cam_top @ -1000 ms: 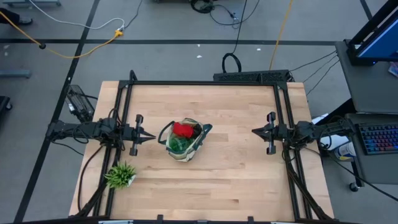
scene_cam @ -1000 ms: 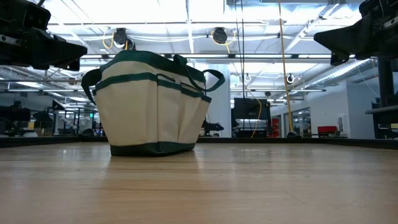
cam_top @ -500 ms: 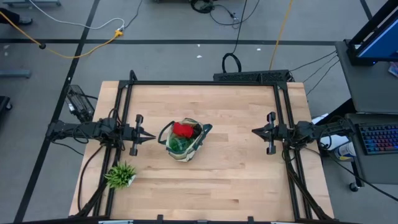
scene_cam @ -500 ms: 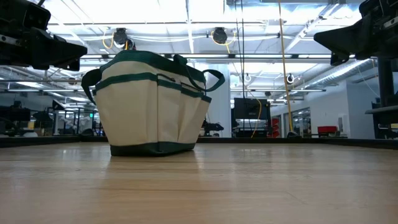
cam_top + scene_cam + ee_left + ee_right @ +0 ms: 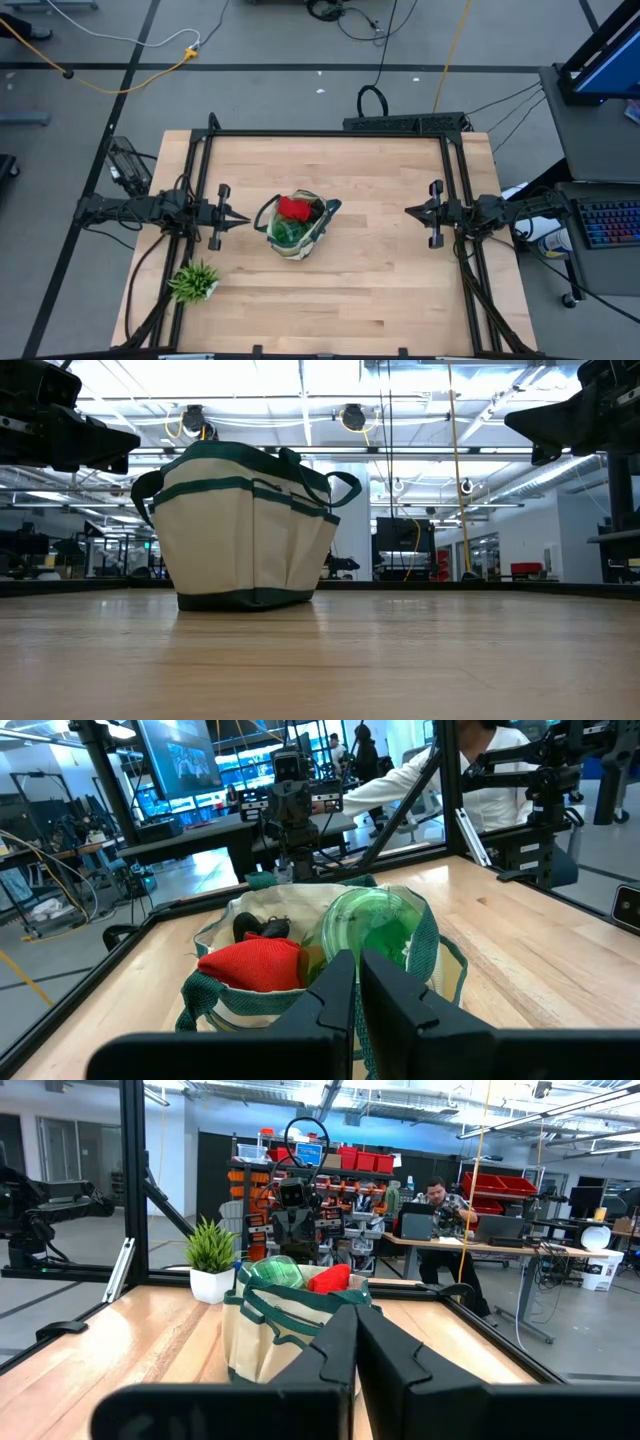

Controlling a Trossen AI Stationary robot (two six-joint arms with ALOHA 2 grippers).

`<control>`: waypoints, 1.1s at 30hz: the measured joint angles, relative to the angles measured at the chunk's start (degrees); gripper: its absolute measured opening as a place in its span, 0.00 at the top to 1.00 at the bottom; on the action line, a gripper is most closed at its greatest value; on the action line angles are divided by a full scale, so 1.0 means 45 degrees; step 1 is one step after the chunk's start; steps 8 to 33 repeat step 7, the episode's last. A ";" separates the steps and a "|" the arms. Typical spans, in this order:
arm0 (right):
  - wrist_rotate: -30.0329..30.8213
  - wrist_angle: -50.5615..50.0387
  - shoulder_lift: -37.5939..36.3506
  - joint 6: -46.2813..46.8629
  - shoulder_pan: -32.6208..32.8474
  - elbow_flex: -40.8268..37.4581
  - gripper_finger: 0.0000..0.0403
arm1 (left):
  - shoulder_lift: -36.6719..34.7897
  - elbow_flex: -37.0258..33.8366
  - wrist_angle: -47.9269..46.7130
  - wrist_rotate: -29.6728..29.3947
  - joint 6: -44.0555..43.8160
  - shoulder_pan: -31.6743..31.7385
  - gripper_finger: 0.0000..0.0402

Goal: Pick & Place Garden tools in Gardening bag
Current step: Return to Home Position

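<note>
The cream gardening bag (image 5: 296, 226) with dark green trim stands on its base at the middle of the table, also in the low view (image 5: 245, 530). A red glove (image 5: 252, 966) and a green spray bottle (image 5: 372, 926) lie in its open top, with a dark-handled tool (image 5: 262, 927) behind the glove. My left gripper (image 5: 243, 216) hovers level and shut just left of the bag, touching nothing. My right gripper (image 5: 410, 211) hovers shut near the table's right edge, pointing at the bag (image 5: 290, 1320).
A spiky green plant in a white pot (image 5: 194, 282) stands at the near left corner, also seen in the right wrist view (image 5: 212, 1258). A black frame (image 5: 330, 133) rims the table. People sit at desks beyond the table (image 5: 437, 1198).
</note>
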 joint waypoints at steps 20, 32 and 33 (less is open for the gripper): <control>0.0000 0.0000 -0.0001 -0.0001 -0.0001 0.0002 1.00 | 0.0000 -0.0001 0.0001 0.0001 0.0000 0.0000 0.94; 0.0000 0.0000 -0.0001 -0.0001 -0.0001 0.0002 1.00 | 0.0000 -0.0001 0.0001 0.0001 0.0000 0.0000 0.94; 0.0000 0.0000 -0.0001 -0.0001 -0.0001 0.0002 1.00 | 0.0000 -0.0001 0.0001 0.0001 0.0000 0.0000 0.94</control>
